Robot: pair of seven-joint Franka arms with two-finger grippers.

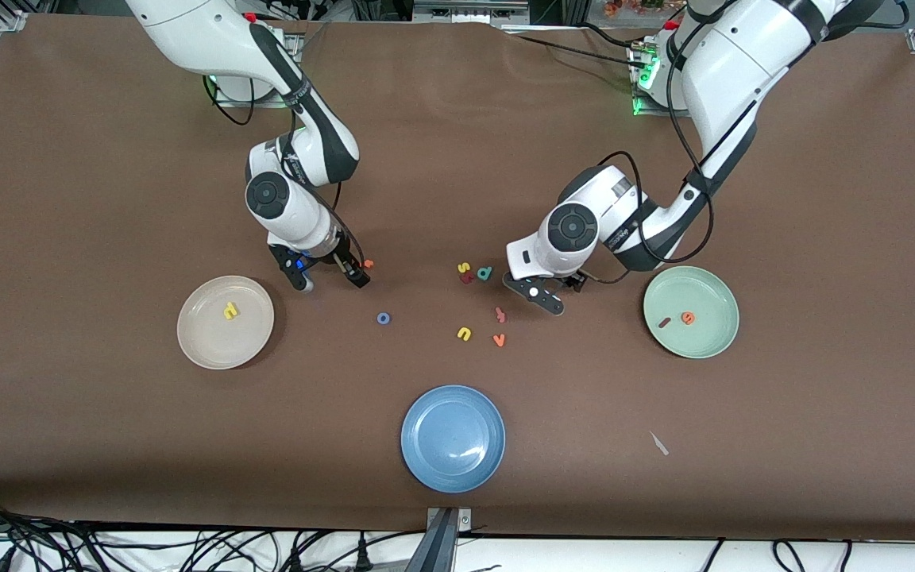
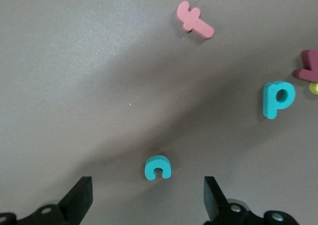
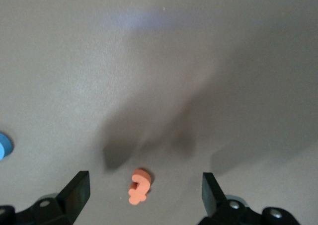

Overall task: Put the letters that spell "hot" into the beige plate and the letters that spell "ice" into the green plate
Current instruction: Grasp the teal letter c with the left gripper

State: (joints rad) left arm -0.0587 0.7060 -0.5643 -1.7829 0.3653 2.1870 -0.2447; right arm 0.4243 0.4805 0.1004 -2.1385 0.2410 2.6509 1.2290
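The blue plate (image 1: 453,438) sits nearest the camera. At its 1 o'clock lie a yellow u (image 1: 464,334) and an orange v (image 1: 498,340). At its 10 o'clock, the beige plate (image 1: 195,343) holds the yellow h (image 1: 230,311). The blue o (image 1: 384,318) rests on the table at that plate's 3 o'clock. The green plate (image 1: 713,346) holds the dark red i (image 1: 665,322) and the orange e (image 1: 689,318). At its 9 o'clock the left gripper (image 1: 533,292) hangs released over the teal c (image 2: 158,167), jaws wide to either side, not touching. The right gripper (image 1: 329,278), at the beige plate's 2 o'clock, is spread wide over the orange t (image 3: 138,186).
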